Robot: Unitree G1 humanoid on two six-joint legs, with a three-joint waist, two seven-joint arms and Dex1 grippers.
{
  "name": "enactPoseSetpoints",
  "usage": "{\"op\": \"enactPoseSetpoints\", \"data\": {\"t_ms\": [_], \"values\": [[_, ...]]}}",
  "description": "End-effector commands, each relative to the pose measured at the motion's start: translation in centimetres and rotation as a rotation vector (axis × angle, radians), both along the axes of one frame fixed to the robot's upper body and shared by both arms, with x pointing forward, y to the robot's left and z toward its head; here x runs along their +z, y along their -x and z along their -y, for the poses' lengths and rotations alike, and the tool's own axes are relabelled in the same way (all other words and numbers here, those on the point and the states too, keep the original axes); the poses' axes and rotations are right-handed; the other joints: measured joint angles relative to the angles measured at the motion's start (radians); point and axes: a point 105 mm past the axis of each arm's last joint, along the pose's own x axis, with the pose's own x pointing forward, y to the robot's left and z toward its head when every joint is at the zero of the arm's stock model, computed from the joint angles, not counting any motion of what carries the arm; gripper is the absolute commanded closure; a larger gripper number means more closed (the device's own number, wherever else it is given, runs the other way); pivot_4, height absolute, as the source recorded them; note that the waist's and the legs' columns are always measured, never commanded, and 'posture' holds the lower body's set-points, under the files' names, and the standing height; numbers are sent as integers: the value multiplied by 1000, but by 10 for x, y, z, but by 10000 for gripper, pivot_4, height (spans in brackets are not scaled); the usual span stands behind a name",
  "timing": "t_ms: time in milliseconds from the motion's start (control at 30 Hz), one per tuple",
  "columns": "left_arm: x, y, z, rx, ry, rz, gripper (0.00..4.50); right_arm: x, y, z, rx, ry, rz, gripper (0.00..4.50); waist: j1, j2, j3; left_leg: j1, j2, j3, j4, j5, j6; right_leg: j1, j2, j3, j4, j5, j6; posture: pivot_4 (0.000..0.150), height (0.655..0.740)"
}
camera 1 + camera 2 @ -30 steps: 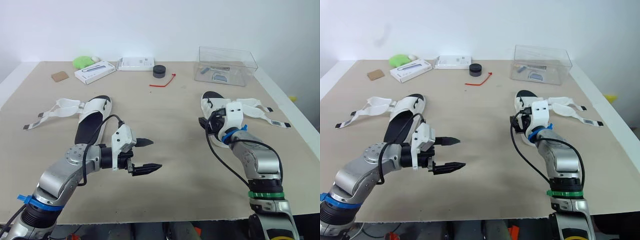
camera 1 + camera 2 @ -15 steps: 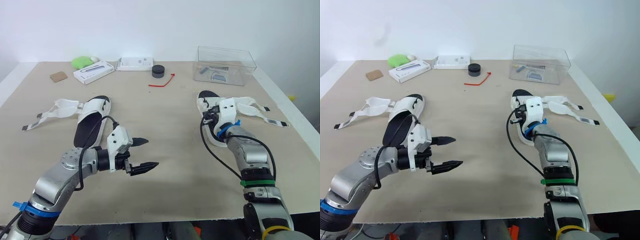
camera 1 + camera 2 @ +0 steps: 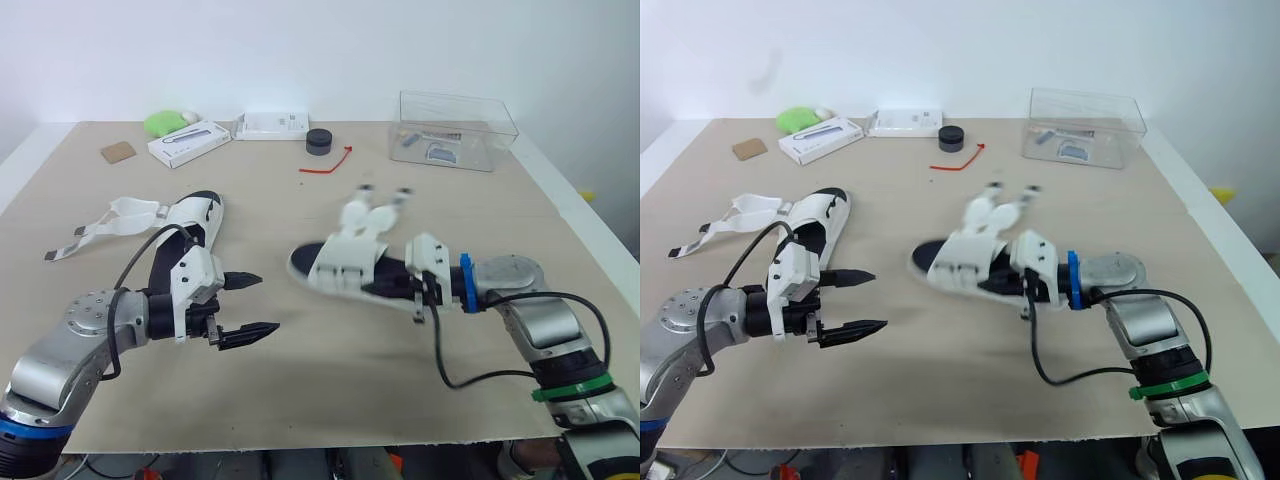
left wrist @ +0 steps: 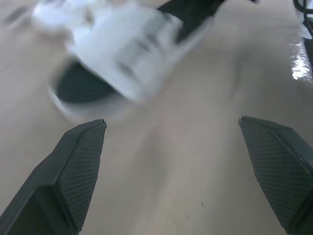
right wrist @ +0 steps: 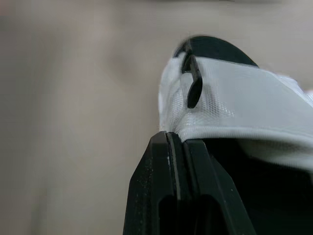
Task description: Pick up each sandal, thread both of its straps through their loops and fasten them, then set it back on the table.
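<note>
sandal (image 3: 345, 262) pinched and offered across
your right gripper (image 5: 171, 139) is clamped on its white upper, toe held just beside the left gripper (image 3: 268, 303) — spread wide, likely so you can catch the loose straps (image 3: 372, 203).

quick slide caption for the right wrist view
Right gripper, jaws shut, pinching the white upper of a black-soled sandal, tan table behind.

Left gripper (image 3: 268, 303) hovers with fingers spread, left of the sandal (image 3: 345, 262); right gripper (image 5: 168, 139), arm reaching inward, is clamped on it.
</note>
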Motion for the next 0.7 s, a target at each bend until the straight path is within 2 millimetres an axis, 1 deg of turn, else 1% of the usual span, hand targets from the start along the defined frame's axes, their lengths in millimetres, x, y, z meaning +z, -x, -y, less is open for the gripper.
{"op": "enactPoseSetpoints", "data": {"t_ms": [33,133,233,533,700], "values": [[8,3,-3,-24,4,40,0,8,24,-2,207,58,37,43979,1,0,0,0,0,0,0,0,0,0,0,0,0,0,0,1500,7400],[8,5,1,-36,13,39,0,7,29,-5,255,62,46,43979,1,0,0,0,0,0,1,0,0,0,0,-2,0,0,1,1500,7400],[6,7,4,-39,18,36,0,6,29,-7,261,53,56,43979,1,0,0,0,0,0,1,0,-1,0,0,-2,0,1,0,1500,7400],[0,10,-4,-17,7,15,0,3,35,-14,252,7,23,43979,1,0,0,0,1,0,1,1,-1,0,0,-2,1,1,-1,1500,7400],[-4,9,-6,-22,0,13,0,-3,29,-15,230,4,40,43979,1,0,0,0,1,0,2,1,-1,0,0,-3,1,1,-1,1500,7400]]}}
